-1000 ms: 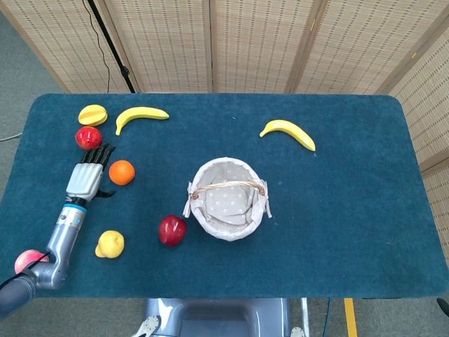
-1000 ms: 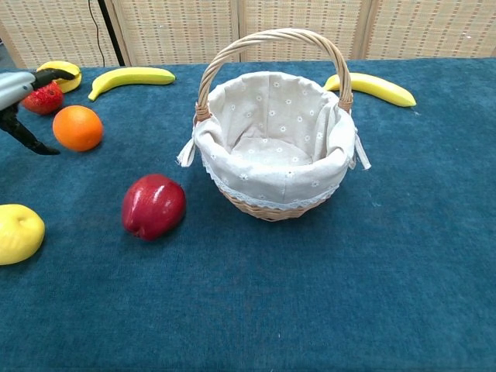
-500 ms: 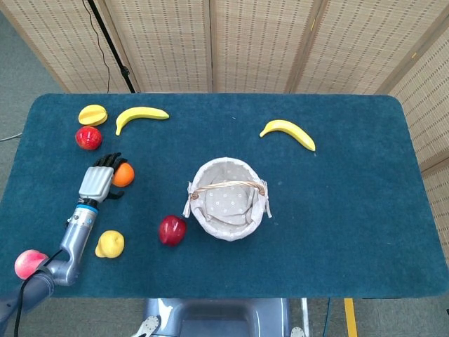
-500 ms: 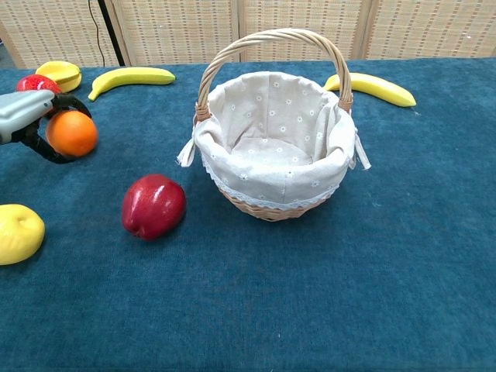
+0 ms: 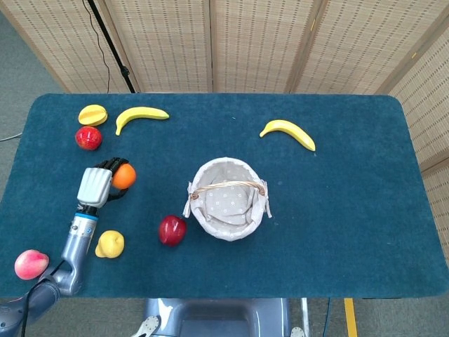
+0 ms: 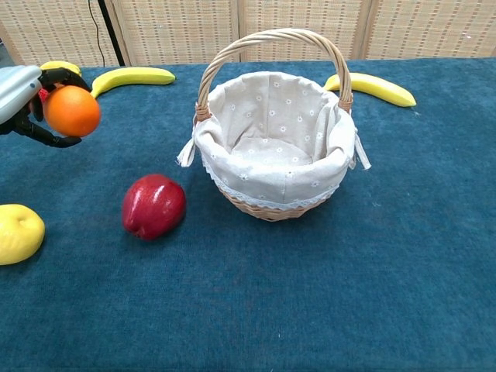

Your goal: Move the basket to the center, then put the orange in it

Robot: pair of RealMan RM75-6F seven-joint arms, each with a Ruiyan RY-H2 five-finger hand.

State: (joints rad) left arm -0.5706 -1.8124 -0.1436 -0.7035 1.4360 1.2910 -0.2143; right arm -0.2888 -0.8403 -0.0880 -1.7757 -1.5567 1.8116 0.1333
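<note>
While left hand (image 5: pixel 96 186) wraps fingers round orange (image 5: pixel 124 176), orange sits off table, near left edge. Red apple (image 5: pixel 172 229) lies between. Basket (image 5: pixel 228 199) stands at table middle, to right of hand, mouth up, handle running left to right. Right hand not seen.

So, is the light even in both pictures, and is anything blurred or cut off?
Head view: soft, even light, no glare, all sharp; only faint shadows beside the basket. Chest view: sharp too, with a soft shadow under the red apple; the left robot hand holding the orange is cut off at the left edge.
</note>
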